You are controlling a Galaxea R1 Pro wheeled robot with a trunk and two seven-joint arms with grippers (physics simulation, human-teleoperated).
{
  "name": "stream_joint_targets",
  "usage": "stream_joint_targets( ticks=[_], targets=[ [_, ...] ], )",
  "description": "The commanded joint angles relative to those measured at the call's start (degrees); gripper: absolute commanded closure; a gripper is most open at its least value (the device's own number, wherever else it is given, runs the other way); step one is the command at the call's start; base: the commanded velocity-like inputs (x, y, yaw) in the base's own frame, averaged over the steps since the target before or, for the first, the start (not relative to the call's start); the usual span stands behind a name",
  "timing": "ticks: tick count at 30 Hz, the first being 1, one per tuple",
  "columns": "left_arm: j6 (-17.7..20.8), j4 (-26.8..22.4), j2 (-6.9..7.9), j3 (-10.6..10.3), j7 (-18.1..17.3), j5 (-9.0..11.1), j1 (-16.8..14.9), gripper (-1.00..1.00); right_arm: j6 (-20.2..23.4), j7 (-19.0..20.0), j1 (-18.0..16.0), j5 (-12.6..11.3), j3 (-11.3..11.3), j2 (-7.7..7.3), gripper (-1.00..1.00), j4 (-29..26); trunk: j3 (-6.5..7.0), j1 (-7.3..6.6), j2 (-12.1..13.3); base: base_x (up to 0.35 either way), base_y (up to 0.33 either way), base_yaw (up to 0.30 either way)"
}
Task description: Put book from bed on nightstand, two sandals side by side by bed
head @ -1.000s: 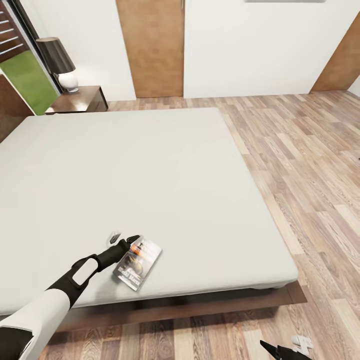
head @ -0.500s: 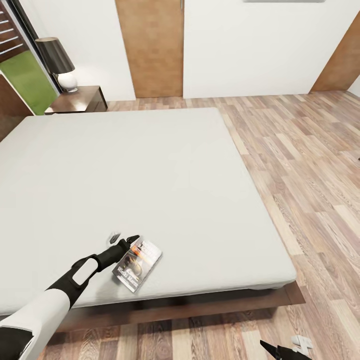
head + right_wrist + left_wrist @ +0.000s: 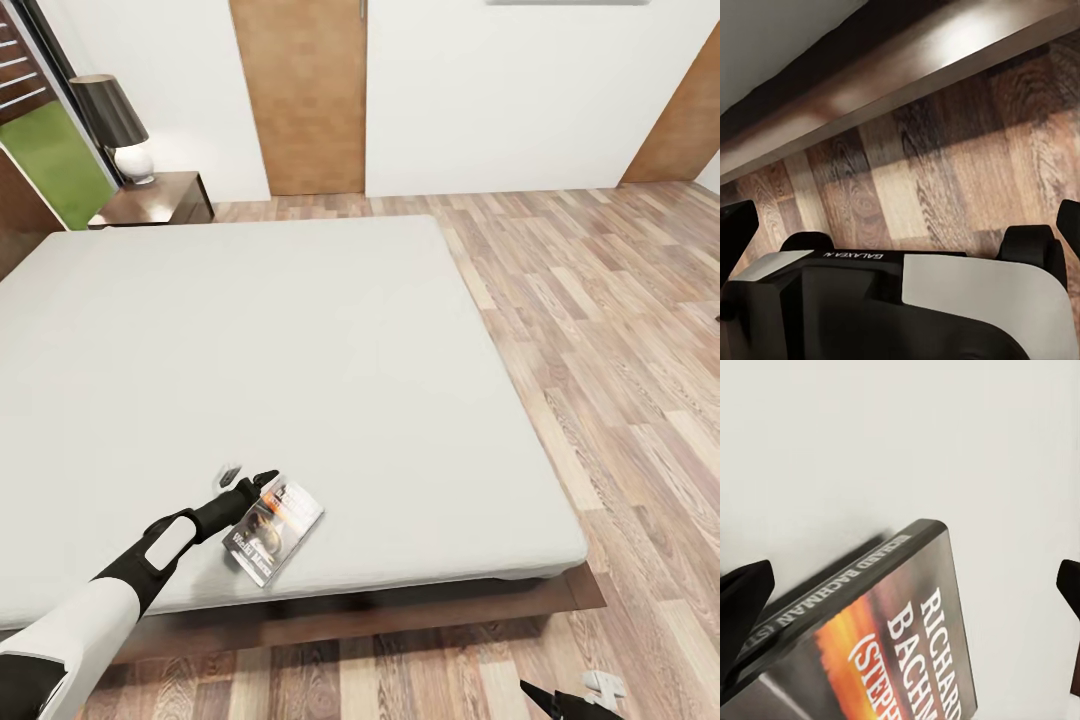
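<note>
Off-white bed (image 3: 300, 330), wood-plank floor (image 3: 620, 330); left gripper (image 3: 247, 480) spread wide around book (image 3: 273, 528); right gripper (image 3: 570, 700) state unclear.

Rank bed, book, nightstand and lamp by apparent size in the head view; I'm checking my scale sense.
1. bed
2. book and nightstand: look similar; the book is far nearer, so unranked
3. lamp: slightly smaller

The head view looks down over the bed (image 3: 300, 350) from its near edge, the left wrist view close above the book (image 3: 892, 637) there, the right wrist view low at the frame (image 3: 870, 82).
</note>
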Motion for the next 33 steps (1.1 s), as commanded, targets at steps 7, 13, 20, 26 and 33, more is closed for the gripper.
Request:
stream_joint_targets(
  ticks=[7,13,20,26,33],
  targets=[
    [0.36,0.05,0.04,-0.47,0.09,0.23,0.0,-1.0,-0.09,0.14,0.0,-0.56,0.36,-0.04,-1.0,0.08,-0.04,0.0,-0.02,-0.047,0.0,0.0],
    [0.36,0.05,0.0,-0.47,0.08,0.23,0.0,-1.0,-0.09,0.15,0.01,-0.56,0.36,-0.04,-1.0,0.08,-0.04,0.0,-0.02,-0.154,0.0,0.0],
    [0.36,0.05,-0.04,-0.47,0.1,0.23,0.0,-1.0,-0.09,0.14,-0.02,-0.56,0.37,-0.04,-1.0,0.08,-0.04,0.0,-0.02,-0.016,0.0,0.0],
    [0.36,0.05,-0.02,-0.47,0.09,0.23,0.0,-1.0,-0.09,0.14,-0.01,-0.56,0.38,-0.04,-1.0,0.08,-0.04,0.0,-0.02,-0.014,0.0,0.0],
    [0.36,0.05,0.03,-0.42,0.11,0.23,0.0,-1.0,-0.09,0.13,-0.02,-0.56,0.36,-0.04,-1.0,0.08,-0.04,0.0,-0.02,-0.148,0.0,0.0]
  ],
)
